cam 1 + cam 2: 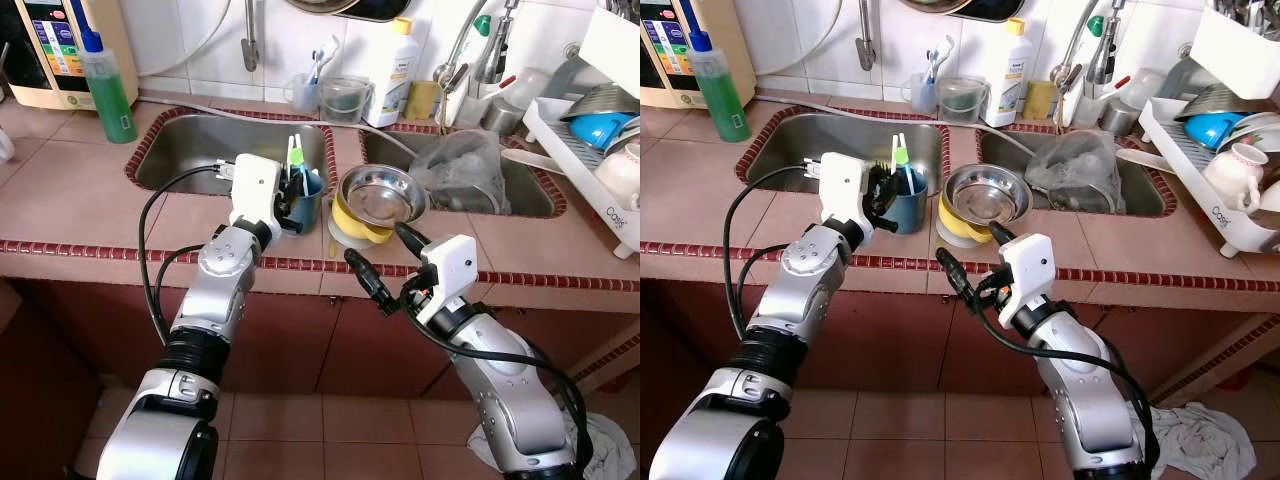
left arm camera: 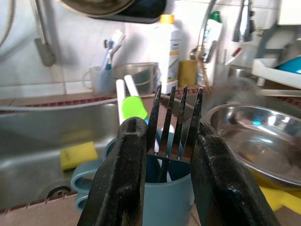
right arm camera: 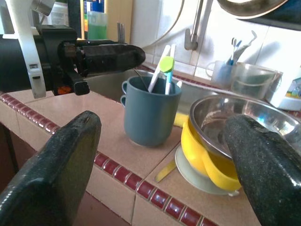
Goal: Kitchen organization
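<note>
Left wrist view: left gripper (image 2: 162, 160) fingers clamped on a fork (image 2: 176, 125), tines up, handle down inside the blue cup (image 2: 167, 197) just under the fingertips; green-capped white utensils (image 2: 131, 106) stand in that cup, beyond the fingers; right of cup, steel bowl (image 1: 380, 195) stacked on yellow bowl (image 1: 355, 222); right gripper (image 1: 378, 262) fingers spread wide, holding nothing, bowls just ahead of fingertips, at counter edge (image 1: 100, 255).
</note>
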Robot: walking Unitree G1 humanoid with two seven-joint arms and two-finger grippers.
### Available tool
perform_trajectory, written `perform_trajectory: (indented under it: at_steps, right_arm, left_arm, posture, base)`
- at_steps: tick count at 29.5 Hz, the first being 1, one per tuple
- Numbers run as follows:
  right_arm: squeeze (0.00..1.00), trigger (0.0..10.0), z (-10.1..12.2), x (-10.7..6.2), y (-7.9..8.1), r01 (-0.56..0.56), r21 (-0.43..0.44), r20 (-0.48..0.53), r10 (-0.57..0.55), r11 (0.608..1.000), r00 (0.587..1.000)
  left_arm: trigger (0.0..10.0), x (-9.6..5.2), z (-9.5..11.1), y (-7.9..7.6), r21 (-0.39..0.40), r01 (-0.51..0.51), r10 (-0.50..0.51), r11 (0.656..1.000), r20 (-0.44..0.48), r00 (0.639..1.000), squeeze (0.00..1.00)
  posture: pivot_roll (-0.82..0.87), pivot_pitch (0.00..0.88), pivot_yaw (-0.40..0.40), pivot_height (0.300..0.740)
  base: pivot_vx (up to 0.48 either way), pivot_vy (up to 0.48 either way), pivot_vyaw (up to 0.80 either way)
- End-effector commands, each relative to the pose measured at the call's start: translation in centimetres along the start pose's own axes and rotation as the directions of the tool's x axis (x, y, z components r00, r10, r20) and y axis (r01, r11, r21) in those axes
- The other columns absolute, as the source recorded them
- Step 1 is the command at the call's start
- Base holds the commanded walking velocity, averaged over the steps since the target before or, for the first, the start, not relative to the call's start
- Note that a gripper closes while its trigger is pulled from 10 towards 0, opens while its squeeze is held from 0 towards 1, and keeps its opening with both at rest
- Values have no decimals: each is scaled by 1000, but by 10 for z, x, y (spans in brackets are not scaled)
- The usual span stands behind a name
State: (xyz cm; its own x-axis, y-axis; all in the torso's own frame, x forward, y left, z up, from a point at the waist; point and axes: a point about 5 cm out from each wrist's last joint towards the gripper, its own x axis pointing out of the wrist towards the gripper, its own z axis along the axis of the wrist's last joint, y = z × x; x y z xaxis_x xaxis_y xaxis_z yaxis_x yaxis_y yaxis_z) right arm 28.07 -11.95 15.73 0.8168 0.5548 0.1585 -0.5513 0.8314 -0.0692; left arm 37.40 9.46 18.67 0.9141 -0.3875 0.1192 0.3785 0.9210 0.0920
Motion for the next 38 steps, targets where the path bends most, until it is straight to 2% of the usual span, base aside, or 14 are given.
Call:
perform_trajectory:
  at_steps: [1, 6, 8, 22, 29, 38]
  right_arm:
    - [0, 10000, 0, 0, -3, 10, -2, 1, -10, 1000, 1000]
    - [0, 10000, 0, 0, -3, 10, -1, 2, -10, 1000, 1000]
    - [0, 10000, 0, 1, -3, 10, -2, 2, -10, 1000, 1000]
    - [0, 10000, 1, 3, -3, 6, -2, 6, -6, 1000, 1000]
    - [0, 10000, 0, 4, -3, 6, 0, 7, -6, 1000, 1000]
    - [0, 10000, 1, 4, -3, 6, -1, 9, -6, 1000, 1000]
  left_arm:
    - [10000, 8, 21, -6, 22, 44, -45, 999, 55, 997, 0]
    - [10000, 9, 30, -5, 41, 72, -75, 997, 72, 995, 0]
    - [10000, 9, 36, 0, 32, 66, -69, 997, 89, 994, 0]
    - [10000, 12, 57, 23, 103, 70, -82, 992, 118, 990, 0]
    - [10000, 12, 61, 25, 134, 117, -133, 984, 118, 984, 0]
    - [10000, 9, 56, 18, 166, 222, -237, 961, 80, 968, 0]
  posture:
    - [-33, 0, -50, 740]
    - [-34, 0, -50, 740]
    - [-33, 0, -53, 740]
    - [-29, 0, -54, 740]
    - [-27, 0, -52, 740]
    - [-24, 0, -53, 740]
  base:
    - [0, 0, 0]
    - [0, 0, 0]
    - [0, 0, 0]
    - [0, 0, 0]
    - [0, 0, 0]
    - [0, 0, 0]
